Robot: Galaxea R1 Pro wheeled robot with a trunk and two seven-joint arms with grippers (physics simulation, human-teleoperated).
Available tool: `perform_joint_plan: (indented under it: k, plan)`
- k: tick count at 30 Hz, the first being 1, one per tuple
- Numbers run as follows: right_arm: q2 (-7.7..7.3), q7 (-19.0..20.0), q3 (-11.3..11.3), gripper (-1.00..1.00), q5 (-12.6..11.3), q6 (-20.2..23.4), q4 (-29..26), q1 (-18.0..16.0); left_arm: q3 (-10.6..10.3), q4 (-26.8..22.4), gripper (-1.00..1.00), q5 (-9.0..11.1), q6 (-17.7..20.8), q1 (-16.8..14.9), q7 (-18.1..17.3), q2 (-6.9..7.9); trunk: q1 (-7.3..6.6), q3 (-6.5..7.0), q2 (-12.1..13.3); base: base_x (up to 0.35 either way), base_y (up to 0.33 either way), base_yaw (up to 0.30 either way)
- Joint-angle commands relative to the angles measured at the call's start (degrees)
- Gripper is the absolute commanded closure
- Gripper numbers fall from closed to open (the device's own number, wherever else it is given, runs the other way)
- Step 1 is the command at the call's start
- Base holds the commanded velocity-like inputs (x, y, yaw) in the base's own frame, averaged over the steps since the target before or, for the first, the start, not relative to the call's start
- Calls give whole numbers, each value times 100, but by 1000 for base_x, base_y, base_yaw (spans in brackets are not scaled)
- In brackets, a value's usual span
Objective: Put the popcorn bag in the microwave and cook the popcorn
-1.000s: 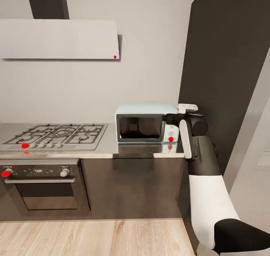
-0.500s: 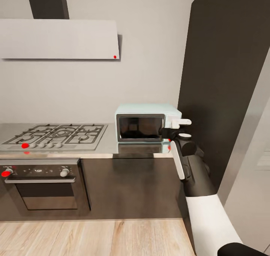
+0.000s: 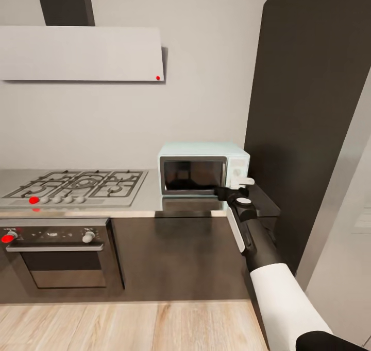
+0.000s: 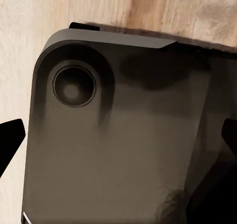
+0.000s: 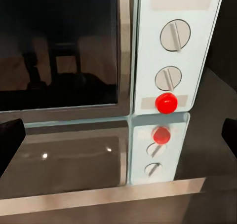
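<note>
**One closed door, no bag in sight: risk is at the control panel**

Popcorn bag isn't anywhere I can make out on the bench (image 3: 144,204); can't tell from these frames whether it's behind the microwave's dark glass. Glass reflects too much to see inside.

Microwave (image 3: 201,173) sits at the right end of the bench, door (image 5: 64,46) shut. Red indicator (image 5: 166,102) lit below two white knobs (image 5: 175,35).

Right hand (image 3: 234,186) hovers just in front of the panel's lower edge, low over the bench. In the right wrist view its fingertips (image 5: 10,137) sit at both frame edges, wide apart, so it's open and holding nothing.

Left hand (image 4: 118,140): fingertips spread too, open, empty, pointed down at a dark part of the robot over the wood floor (image 4: 64,12).

Failure modes, my read:
- Starting the heat with the bag not inside. Confirm contents first.
- Hand is low; a straight push forward could hit the panel's base or shove the microwave back rather than press anything.
- Spread fingers near the knobs could catch one and turn it by accident.
- Dark tall cabinet (image 3: 309,109) is close on the right, so little elbow room for that arm.
</note>
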Motion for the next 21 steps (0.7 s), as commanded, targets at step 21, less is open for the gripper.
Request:
perform_joint_plan:
  k: [21]
  plan:
    - [-30, 0, 14, -100, 29, 24, 119, -4, -1, -4, -100, 40, -11, -1, -1, -6, 1, -6, -3, 97, -19, 0]
